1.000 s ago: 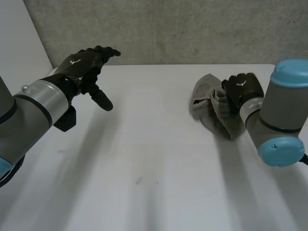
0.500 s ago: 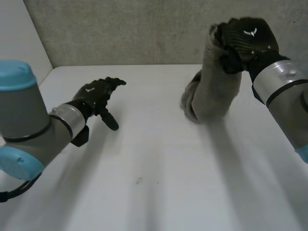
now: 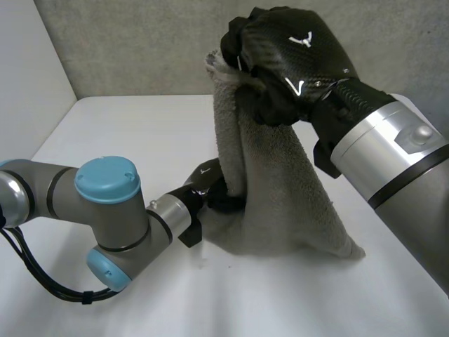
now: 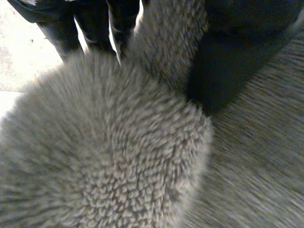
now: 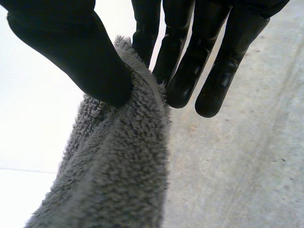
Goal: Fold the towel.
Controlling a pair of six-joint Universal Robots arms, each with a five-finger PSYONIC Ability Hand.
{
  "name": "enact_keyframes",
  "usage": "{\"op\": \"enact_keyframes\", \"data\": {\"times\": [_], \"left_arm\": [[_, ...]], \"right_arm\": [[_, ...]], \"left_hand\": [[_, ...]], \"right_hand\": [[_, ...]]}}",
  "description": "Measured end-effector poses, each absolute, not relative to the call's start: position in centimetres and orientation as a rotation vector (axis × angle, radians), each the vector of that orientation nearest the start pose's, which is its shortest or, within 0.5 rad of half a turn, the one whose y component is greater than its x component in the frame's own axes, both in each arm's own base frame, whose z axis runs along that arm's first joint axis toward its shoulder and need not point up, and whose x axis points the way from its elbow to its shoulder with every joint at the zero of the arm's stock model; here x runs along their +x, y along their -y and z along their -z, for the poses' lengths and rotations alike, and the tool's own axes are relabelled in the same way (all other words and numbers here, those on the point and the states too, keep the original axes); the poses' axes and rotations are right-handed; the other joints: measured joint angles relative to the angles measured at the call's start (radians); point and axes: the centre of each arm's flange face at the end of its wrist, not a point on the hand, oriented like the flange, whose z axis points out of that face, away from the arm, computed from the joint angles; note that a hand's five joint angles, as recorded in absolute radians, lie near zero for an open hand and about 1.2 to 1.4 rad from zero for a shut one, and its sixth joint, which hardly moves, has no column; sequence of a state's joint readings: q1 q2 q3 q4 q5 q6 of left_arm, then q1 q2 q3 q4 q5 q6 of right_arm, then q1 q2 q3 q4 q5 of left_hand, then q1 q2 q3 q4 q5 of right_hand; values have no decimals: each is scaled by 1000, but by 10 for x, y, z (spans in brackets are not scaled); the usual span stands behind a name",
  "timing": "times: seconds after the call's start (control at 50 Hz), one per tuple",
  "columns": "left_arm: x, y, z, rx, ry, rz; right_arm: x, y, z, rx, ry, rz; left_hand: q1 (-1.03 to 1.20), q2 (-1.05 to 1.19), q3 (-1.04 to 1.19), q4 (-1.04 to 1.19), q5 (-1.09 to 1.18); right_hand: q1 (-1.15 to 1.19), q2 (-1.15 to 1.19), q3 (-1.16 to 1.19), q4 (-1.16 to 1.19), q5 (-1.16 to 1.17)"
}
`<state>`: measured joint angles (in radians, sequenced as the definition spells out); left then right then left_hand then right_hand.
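Note:
My right hand (image 3: 295,63) is raised high over the table, shut on the top corner of the grey towel (image 3: 273,189). In the right wrist view its thumb (image 5: 83,57) pinches the towel (image 5: 123,166) against the fingers (image 5: 152,33). The towel hangs from this grip in a cone, and its lower edge rests on the table. My left hand (image 3: 210,191) is low at the towel's lower left edge, fingers curled into the cloth. In the left wrist view a ridge of towel (image 4: 104,156) runs between its thumb (image 4: 228,57) and its fingers (image 4: 90,23).
The white table (image 3: 140,133) stretches to the left and front of the towel. A grey wall (image 3: 140,42) closes the back. My left arm's elbow (image 3: 105,210) lies low over the table's front left part.
My right hand has lifted the towel off the table and carried it toward the middle. My left hand has swung in from the far left to the towel's lower edge and closed on it.

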<state>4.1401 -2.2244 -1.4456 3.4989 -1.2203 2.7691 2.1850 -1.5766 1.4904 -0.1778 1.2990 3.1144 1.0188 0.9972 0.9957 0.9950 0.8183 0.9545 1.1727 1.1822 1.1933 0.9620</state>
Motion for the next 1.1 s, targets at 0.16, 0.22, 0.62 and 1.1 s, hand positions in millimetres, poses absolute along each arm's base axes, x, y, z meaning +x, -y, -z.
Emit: {"op": "enact_keyframes", "data": {"times": [0.16, 0.22, 0.62, 1.1], "left_arm": [[-331, 268, -179, -350, 1869, -1496], [-309, 279, -207, -292, 1865, -1659], [-264, 227, -192, -513, 2104, -1748], [-216, 216, -186, -427, 2377, -1611]], "right_arm": [[291, 202, -357, -690, -1508, 2057], [276, 225, -351, -664, -1579, 2115], [293, 280, -244, -723, -1897, 1860], [328, 212, -199, -1072, -1983, 1552]], "left_hand": [[143, 214, 209, 217, 184], [143, 216, 212, 219, 184], [143, 217, 216, 222, 190], [-773, -758, -753, -755, -753]], "right_hand": [[0, 0, 3, 0, 2], [0, 0, 3, 0, 4], [0, 0, 3, 0, 14], [-677, -853, -871, -887, -833]]}}
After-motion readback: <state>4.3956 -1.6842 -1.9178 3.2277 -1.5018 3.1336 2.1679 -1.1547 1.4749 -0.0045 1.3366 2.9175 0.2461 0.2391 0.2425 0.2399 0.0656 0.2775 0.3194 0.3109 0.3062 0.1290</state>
